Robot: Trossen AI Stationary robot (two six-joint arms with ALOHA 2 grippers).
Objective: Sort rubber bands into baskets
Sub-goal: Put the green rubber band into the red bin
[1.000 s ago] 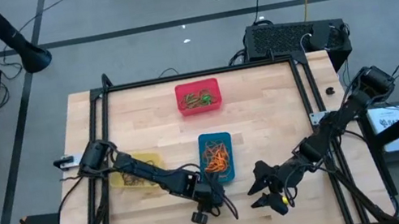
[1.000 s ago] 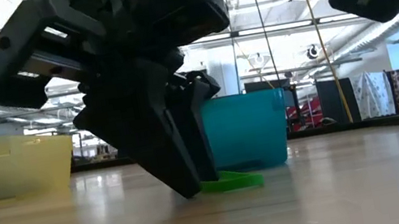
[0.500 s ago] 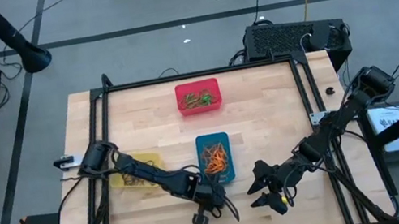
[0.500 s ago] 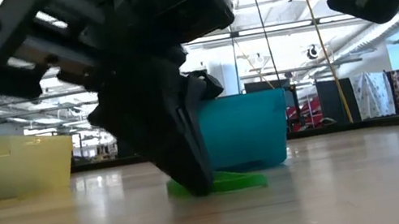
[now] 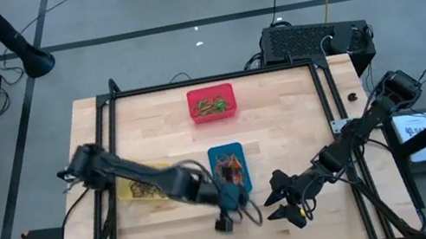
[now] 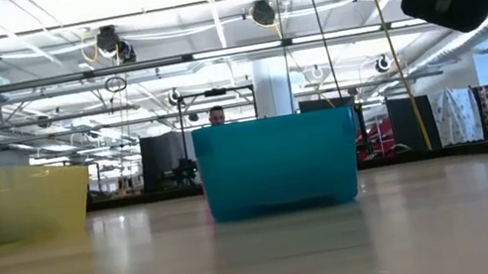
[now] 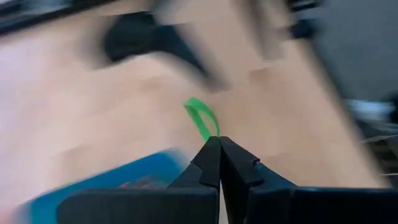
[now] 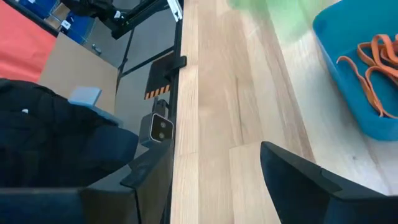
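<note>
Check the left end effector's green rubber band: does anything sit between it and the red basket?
The left end effector is shut on the green rubber band, near the table's front. The blue basket stands on the straight line to the red basket. It is low, so carrying the band over it should clear.

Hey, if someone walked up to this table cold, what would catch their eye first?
Probably the left gripper, its jaws shut on a thin bright green rubber band, just off the near end of the small blue plastic basket holding orange bands at mid-table. Next, the red plastic basket near the far edge and the yellow plastic basket under the left arm. The right gripper waits with its jaws open near the front edge.
</note>
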